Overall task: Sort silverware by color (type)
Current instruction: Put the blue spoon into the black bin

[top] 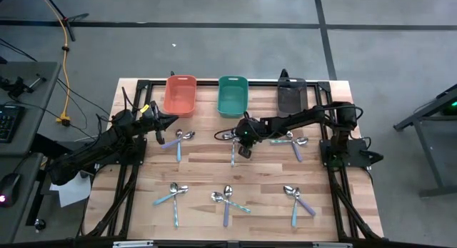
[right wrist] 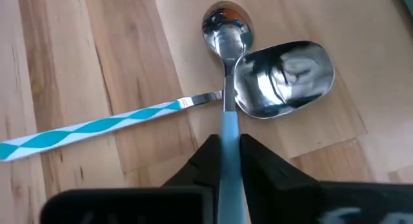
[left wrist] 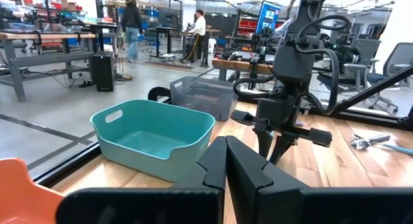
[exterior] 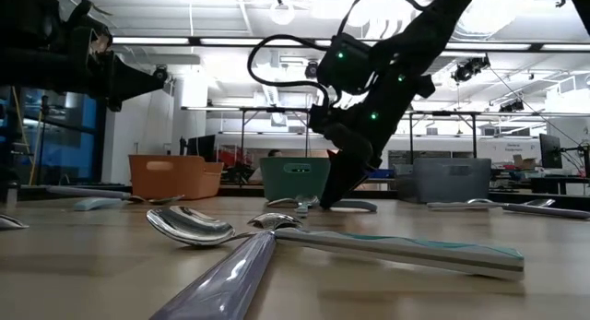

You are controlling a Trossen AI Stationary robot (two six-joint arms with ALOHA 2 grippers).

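Observation:
My right gripper (right wrist: 230, 145) is at the table's middle, tilted down and shut on a spoon with a light blue handle (right wrist: 226, 30). That spoon crosses the neck of a second spoon with a teal-and-white striped handle (right wrist: 97, 128); both lie on the wood (top: 228, 136). Other spoons lie in pairs across the table (top: 178, 141) (top: 293, 141) (top: 227, 198). In the foreground of the low view lie a spoon with a purple handle (exterior: 221, 283) and one with a teal handle (exterior: 396, 249). My left gripper (left wrist: 226, 161) is shut on nothing and stays level above the far left of the table (top: 163, 122). My right gripper pinches the light blue handle (right wrist: 229, 124) between its two fingers (right wrist: 210, 156), a little behind the neck. It comes slanting down from the table's right side, and the handle runs back between the fingers along their length. The bowl rests on the table.
At the far edge stand an orange bin (top: 180, 95), a teal bin (top: 232, 96) and a dark grey bin (top: 291, 96). More spoon pairs lie near the front edge (top: 173, 196) (top: 296, 199). Bare wood lies between the two rows.

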